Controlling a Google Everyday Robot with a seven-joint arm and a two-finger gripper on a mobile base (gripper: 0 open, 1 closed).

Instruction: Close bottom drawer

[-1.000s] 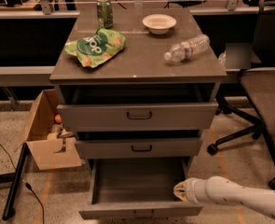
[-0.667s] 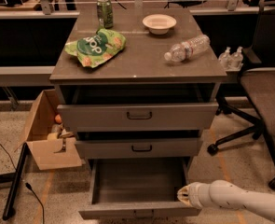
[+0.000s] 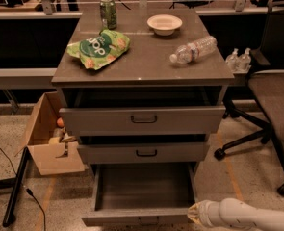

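The narrow grey bottom drawer (image 3: 144, 186) stands far out, its plain tray open to view. Its front panel lies at the picture's lower edge, where the small dark handle (image 3: 144, 221) is wholly in view. The pale cream gripper (image 3: 193, 213), on a white arm running off the lower right corner, sits at the panel's right end and is closed; whether it touches, I cannot tell.

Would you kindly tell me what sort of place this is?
Probably an office or lab workspace: a wheeled office chair, a grey drawer cabinet and a cardboard box on the floor. The gripper sits low, at the front right corner of the open bottom drawer.
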